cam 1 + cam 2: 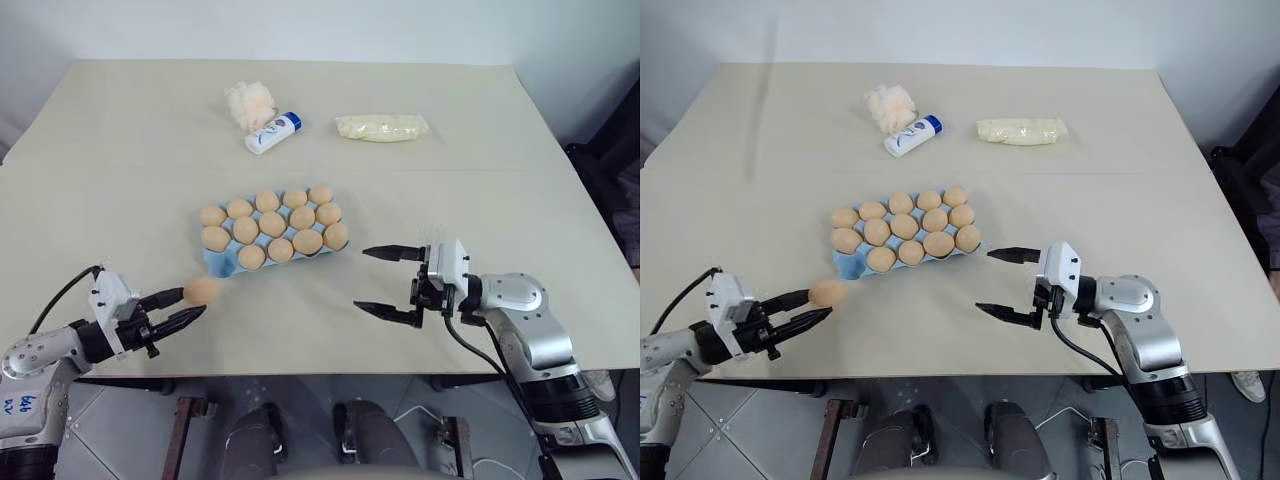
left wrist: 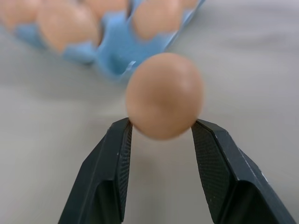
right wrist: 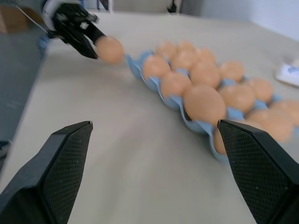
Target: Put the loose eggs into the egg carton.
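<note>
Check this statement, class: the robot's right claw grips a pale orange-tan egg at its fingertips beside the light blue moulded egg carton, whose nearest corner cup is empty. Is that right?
One detail is wrong: the left claw grips the pale orange-tan egg, not the right claw, which stands open and empty, as the left eye view shows. The egg is indeed beside the light blue moulded egg carton, whose nearest corner cup is empty.

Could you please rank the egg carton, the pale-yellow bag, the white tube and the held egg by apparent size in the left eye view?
1. egg carton
2. pale-yellow bag
3. white tube
4. held egg, pinched in the left gripper

The bag and tube lie farther from the camera, so their true sizes are less certain.
</note>
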Controlling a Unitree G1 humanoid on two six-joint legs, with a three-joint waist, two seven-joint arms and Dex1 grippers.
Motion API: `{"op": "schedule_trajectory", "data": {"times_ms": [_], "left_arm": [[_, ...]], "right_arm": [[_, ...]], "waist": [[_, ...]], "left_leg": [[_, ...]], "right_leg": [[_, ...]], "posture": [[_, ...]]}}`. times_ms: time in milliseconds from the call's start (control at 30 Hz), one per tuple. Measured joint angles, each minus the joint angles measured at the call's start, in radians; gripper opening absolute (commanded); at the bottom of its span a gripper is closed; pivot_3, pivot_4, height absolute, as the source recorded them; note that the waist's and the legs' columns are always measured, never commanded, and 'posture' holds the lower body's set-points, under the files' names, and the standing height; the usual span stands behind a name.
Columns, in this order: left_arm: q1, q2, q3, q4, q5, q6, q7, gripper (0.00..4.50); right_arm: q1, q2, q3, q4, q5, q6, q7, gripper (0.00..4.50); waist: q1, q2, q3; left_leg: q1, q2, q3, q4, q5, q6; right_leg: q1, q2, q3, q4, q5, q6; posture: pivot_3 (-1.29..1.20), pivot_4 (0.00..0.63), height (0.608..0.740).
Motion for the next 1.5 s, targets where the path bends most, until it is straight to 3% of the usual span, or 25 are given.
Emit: {"op": "schedule_trajectory", "data": {"times_ms": [133, 333, 633, 767, 900, 1067, 1500], "left_arm": [[-0.143, 0.008, -0.013, -0.038, -0.021, 0.033, 0.024, 2.07], [-0.303, -0.048, -0.112, 0.066, 0.039, 0.013, 0.063, 2.07], [-0.267, -0.024, -0.131, 0.116, 0.077, -0.031, -0.005, 2.07], [-0.225, -0.020, -0.134, 0.081, 0.076, -0.028, -0.017, 2.07], [-0.205, -0.019, -0.132, 0.054, 0.074, -0.020, -0.017, 2.94], [-0.189, -0.013, -0.132, 0.029, 0.075, -0.024, -0.029, 4.48], [-0.153, -0.013, -0.130, -0.014, 0.075, -0.033, -0.026, 4.48]], "right_arm": [[0.002, 0.008, 0.015, -0.039, 0.032, -0.002, 0.032, 4.50], [-0.004, 0.023, 0.024, -0.039, 0.033, 0.010, 0.005, 4.50], [0.006, 0.017, -0.013, -0.007, 0.012, 0.018, -0.075, 4.50], [0.032, -0.038, -0.004, 0.004, -0.051, 0.071, -0.107, 4.50], [0.031, -0.043, 0.019, 0.009, -0.093, 0.132, -0.146, 4.50], [-0.015, -0.003, 0.028, 0.091, -0.125, 0.096, -0.191, 4.50], [-0.101, -0.006, -0.038, 0.290, -0.121, 0.019, -0.164, 4.50]], "waist": [[0.007, 0.001, 0.000], [-0.001, 0.000, 0.000], [0.003, 0.000, 0.000], [0.003, 0.000, 0.000], [-0.002, 0.000, 0.000], [-0.001, 0.000, 0.000], [-0.001, 0.000, 0.000]], "left_leg": [[0.001, -0.001, -0.001, 0.001, 0.001, 0.001], [0.001, -0.002, 0.000, 0.002, 0.002, 0.002], [0.000, 0.000, 0.001, 0.002, 0.001, 0.000], [0.000, 0.000, 0.001, 0.002, 0.001, 0.000], [0.001, 0.000, 0.001, 0.002, 0.001, 0.000], [0.001, -0.001, 0.001, 0.002, 0.002, 0.000], [0.001, -0.001, 0.001, 0.002, 0.001, 0.001]], "right_leg": [[0.001, 0.000, 0.000, 0.001, 0.000, 0.001], [0.001, 0.000, 0.001, 0.001, 0.002, 0.003], [0.000, 0.001, 0.002, -0.001, 0.001, 0.003], [0.000, 0.001, 0.002, -0.001, 0.001, 0.003], [0.000, 0.001, 0.002, 0.001, 0.001, 0.002], [0.001, 0.001, 0.002, 0.002, 0.001, 0.002], [0.001, 0.001, 0.002, 0.000, 0.001, 0.002]], "posture": [[0.00, 0.150, 0.740], [0.00, 0.150, 0.740], [0.00, 0.150, 0.740], [0.00, 0.150, 0.740], [0.00, 0.150, 0.740], [0.00, 0.150, 0.740], [0.00, 0.150, 0.740]]}}
